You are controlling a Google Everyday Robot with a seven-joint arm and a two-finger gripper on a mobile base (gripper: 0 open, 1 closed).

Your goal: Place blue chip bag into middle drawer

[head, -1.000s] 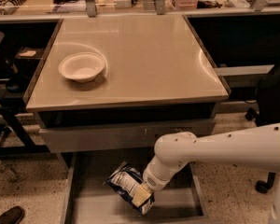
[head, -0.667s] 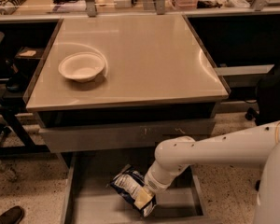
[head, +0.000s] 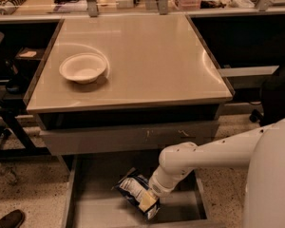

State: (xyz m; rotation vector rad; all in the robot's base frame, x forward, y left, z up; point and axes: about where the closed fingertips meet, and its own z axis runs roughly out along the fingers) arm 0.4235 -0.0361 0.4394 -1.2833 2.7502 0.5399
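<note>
**bag easing lower into the open drawer**

compared with a second ago, the blue chip bag (head: 132, 189) is sitting slightly lower and a touch further toward the near right of the middle drawer (head: 92, 208). the shift is small, and the arm (head: 180, 160) is drifting the same way with it. nothing else is moving: the white bowl (head: 83, 68) is resting on the left part of the tabletop (head: 152, 56) as before, well apart from the action.

this is looking like the last stretch of the lowering. the bag is already hanging inside the drawer's walls, tilted, with its upper left corner pointing up and back. whether its lower edge is touching the flat floor is not clear. what seems to be remaining is the release and the withdrawal.

the arm is reaching in from the right, passing under the drawer front (head: 128, 137) with the pale scuffs, then bending at a rounded joint and angling down and to the left into the drawer. the gripper (head: 151, 199) is sitting at the bag's lower right end, largely hidden by the foil and the wrist. i cannot tell whether it is clamping the bag or already letting go.
</note>
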